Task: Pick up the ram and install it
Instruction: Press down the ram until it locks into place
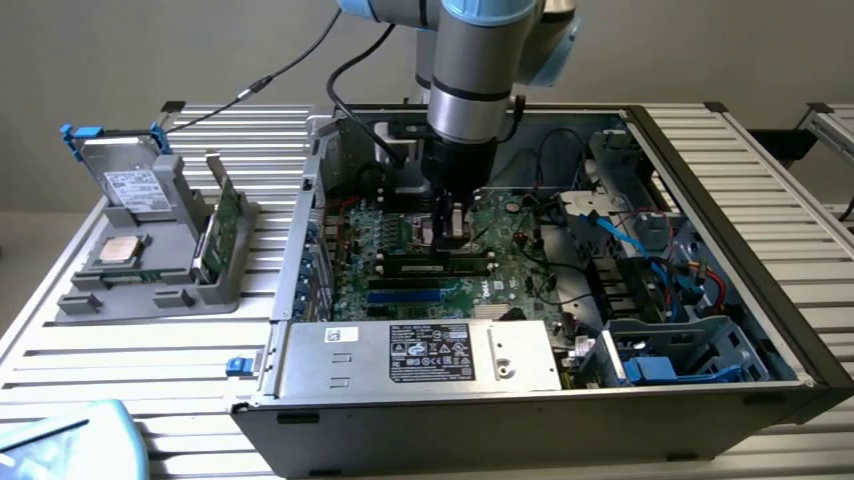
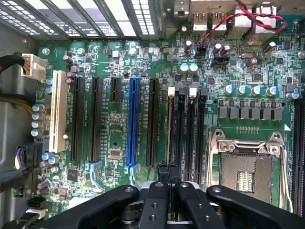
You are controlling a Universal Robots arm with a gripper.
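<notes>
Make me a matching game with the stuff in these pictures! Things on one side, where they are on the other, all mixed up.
Things:
1 gripper
2 processor chip
3 drive box
4 power supply

Places:
a lying flat in the grey holder
b low over the motherboard
c standing up, blue tabs on top
d along the case edge nearest the exterior camera

Pairs: 1-b, 2-a, 3-c, 4-d
</notes>
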